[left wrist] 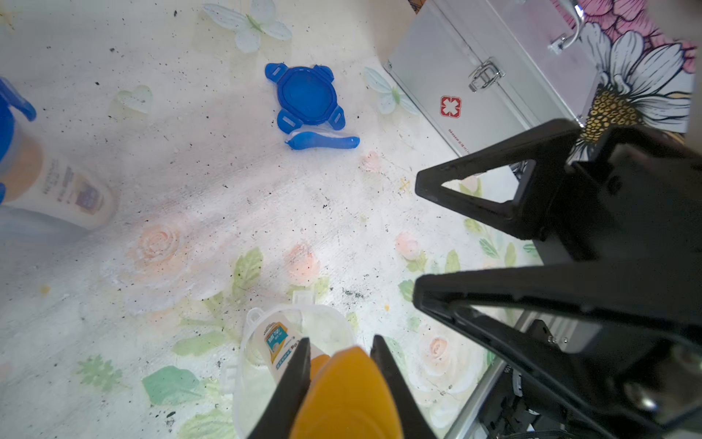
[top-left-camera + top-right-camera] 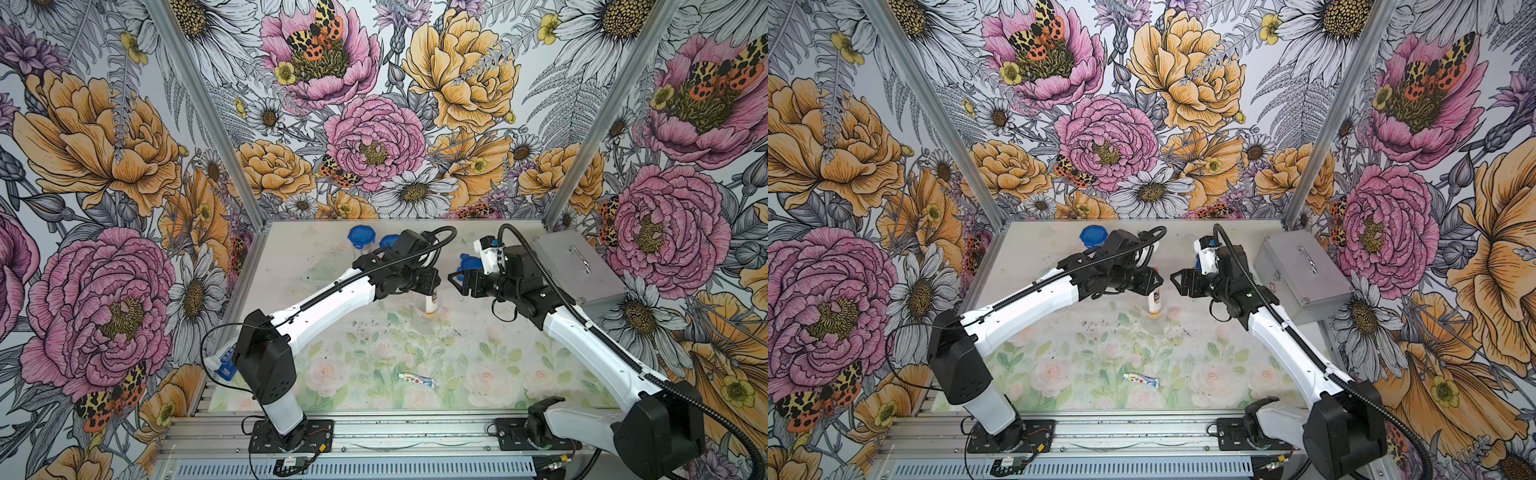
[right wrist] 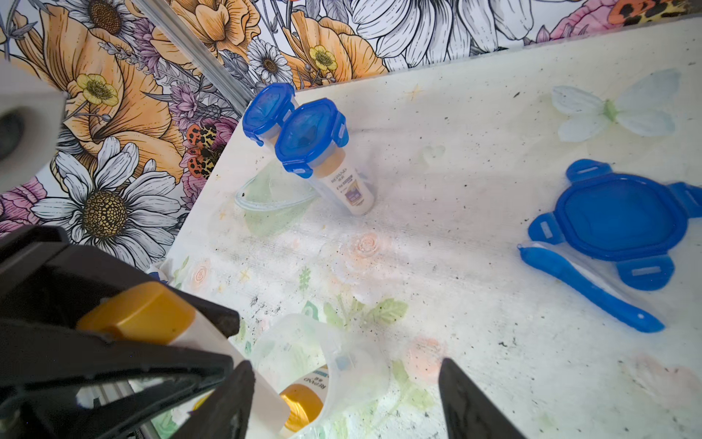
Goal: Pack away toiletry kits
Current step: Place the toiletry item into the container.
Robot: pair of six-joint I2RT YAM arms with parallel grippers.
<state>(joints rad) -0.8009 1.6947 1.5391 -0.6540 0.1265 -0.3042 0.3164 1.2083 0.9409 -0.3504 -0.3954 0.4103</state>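
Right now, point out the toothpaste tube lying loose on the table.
In both top views the toothpaste tube lies flat on the table, near its front edge, about midway between the left arm's base and the right arm's base.

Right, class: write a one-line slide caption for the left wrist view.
Left gripper shut on an orange-capped bottle at a clear cup; blue lid and toothbrush lie beyond.

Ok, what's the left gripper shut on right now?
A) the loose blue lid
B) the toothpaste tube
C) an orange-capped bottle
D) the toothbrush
C: the left gripper pinches the orange-capped bottle by its cap, at the clear cup.
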